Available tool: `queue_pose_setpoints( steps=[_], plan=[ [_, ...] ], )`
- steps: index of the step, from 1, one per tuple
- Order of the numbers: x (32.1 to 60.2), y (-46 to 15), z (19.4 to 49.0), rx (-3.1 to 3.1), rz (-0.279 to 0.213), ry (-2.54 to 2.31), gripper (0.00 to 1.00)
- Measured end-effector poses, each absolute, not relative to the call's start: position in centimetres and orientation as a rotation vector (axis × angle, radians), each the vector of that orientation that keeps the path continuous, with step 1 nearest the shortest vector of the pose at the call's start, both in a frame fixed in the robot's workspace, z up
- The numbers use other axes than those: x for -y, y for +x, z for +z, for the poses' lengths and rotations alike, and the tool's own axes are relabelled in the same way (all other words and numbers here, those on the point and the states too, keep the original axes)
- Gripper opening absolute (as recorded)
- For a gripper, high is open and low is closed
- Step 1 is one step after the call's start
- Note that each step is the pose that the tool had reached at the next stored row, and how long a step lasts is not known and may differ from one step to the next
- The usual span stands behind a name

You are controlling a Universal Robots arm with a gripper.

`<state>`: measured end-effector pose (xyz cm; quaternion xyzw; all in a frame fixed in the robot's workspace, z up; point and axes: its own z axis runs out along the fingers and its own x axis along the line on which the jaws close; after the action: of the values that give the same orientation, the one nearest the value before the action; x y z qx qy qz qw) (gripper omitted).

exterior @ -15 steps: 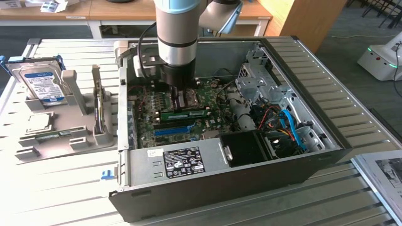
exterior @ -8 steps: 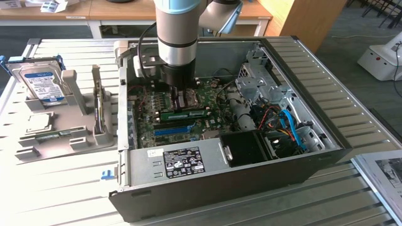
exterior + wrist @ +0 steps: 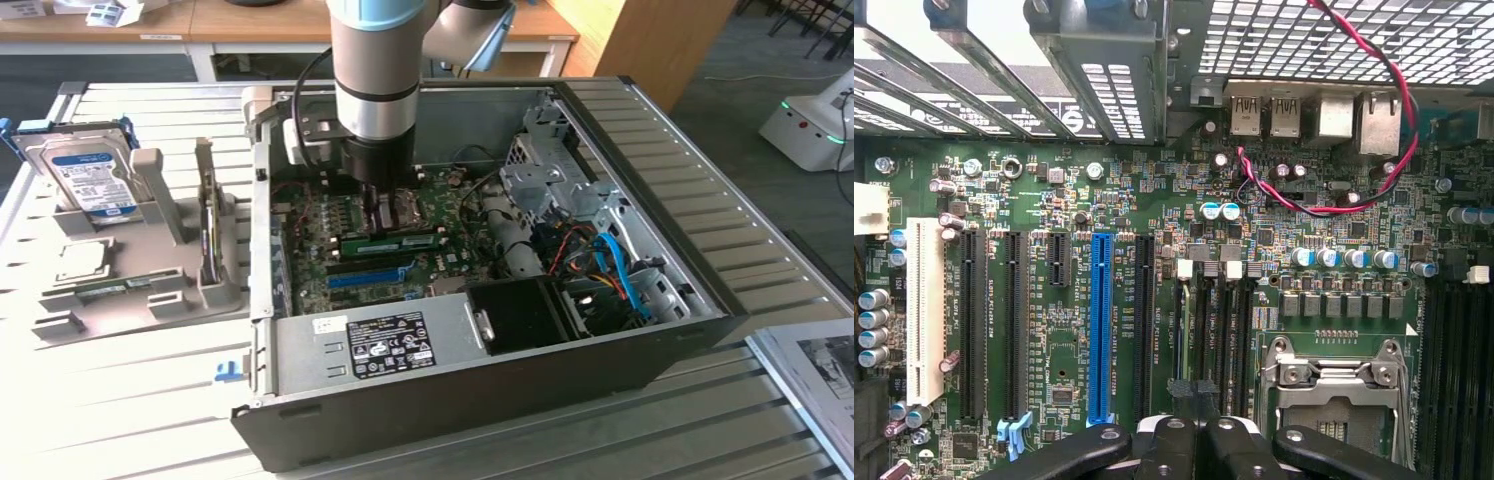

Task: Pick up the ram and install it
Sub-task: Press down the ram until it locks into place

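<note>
Green ram (image 3: 390, 242) upright on motherboard (image 3: 400, 262)

Closed end effector (image 3: 1194, 445) hangs over motherboard (image 3: 1154, 300) beside blue slot (image 3: 1100, 325).

The gripper (image 3: 390, 205) hangs inside the computer case (image 3: 694, 310), just above the ram (image 3: 390, 243) on the motherboard (image 3: 320, 285).

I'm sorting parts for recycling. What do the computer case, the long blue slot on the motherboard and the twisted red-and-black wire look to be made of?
Computer case: likely painted sheet metal, matte black, thin folded edges. Blue slot: looks like moulded plastic, uniform glossy blue. Red-and-black wire: probably plastic-insulated, smooth and flexible.
</note>
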<state>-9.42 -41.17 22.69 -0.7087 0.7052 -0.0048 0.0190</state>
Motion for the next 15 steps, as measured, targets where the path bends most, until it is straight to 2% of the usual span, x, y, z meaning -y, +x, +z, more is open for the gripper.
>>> queue_pose_setpoints(
  steps=[15],
  plan=[
    [41.17,-9.42,22.48,-2.189,-0.015,-2.2,0.1]
  ],
)
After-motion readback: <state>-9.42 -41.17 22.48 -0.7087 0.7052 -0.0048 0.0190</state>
